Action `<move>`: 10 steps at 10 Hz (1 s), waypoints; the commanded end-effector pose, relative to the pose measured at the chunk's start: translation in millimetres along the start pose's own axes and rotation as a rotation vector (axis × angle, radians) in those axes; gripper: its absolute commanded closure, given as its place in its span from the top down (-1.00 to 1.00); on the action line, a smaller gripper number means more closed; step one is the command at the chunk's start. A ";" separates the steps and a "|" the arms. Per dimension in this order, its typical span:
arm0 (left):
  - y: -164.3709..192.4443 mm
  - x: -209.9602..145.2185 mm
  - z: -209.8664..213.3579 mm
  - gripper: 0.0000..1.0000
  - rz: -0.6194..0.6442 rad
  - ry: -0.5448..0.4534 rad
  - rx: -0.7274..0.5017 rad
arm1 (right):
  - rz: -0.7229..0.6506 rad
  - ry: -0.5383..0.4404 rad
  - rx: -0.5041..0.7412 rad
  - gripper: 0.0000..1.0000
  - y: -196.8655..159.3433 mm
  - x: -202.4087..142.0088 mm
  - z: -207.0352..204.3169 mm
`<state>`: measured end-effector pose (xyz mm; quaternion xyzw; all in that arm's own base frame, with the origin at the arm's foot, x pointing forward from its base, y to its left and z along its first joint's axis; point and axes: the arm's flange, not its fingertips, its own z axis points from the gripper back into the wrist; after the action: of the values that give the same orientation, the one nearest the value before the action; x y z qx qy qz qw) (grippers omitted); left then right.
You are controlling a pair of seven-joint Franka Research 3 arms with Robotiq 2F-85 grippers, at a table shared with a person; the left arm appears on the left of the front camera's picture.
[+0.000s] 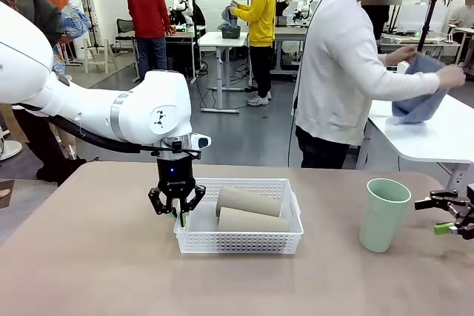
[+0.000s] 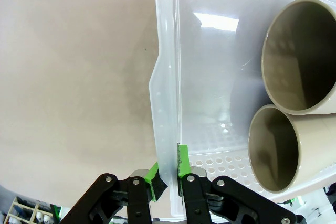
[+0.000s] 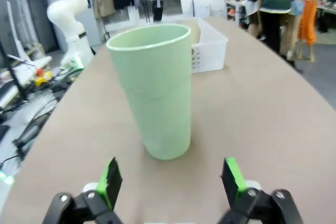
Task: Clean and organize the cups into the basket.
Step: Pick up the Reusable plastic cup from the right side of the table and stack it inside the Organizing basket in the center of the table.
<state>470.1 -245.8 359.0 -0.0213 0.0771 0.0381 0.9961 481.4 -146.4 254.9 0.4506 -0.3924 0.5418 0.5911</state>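
Mint cup (image 1: pixel 384 214), tan cups (image 1: pixel 248 201), white basket (image 1: pixel 241 242)

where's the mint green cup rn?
Front view: the pale mint green matte cup stands upright on the tan table, right side, between the white perforated plastic basket and the right arm's open jaws, touching neither.

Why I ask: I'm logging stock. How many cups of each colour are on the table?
tan-brown cups: 2, lying in the basket
mint green cup: 1, upright on the table
Total: 3
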 end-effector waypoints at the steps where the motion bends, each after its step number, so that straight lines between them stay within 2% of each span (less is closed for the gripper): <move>1: -0.6 0.1 1.7 -1.00 0.001 -0.008 -0.004 | 0.024 0.034 0.024 1.00 0.0 -2.9 -18.1; 3: -0.6 0.1 1.7 -1.00 0.001 -0.008 -0.004 | -0.010 0.037 0.074 1.00 3.9 -6.8 -33.9; 10: -0.6 0.1 1.7 -1.00 0.001 -0.008 -0.004 | 0.022 0.015 0.108 1.00 -6.9 -4.3 -75.4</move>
<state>470.1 -245.8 359.0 -0.0213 0.0771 0.0381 0.9961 483.7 -82.3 233.1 0.4808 -0.3562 0.5666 0.5665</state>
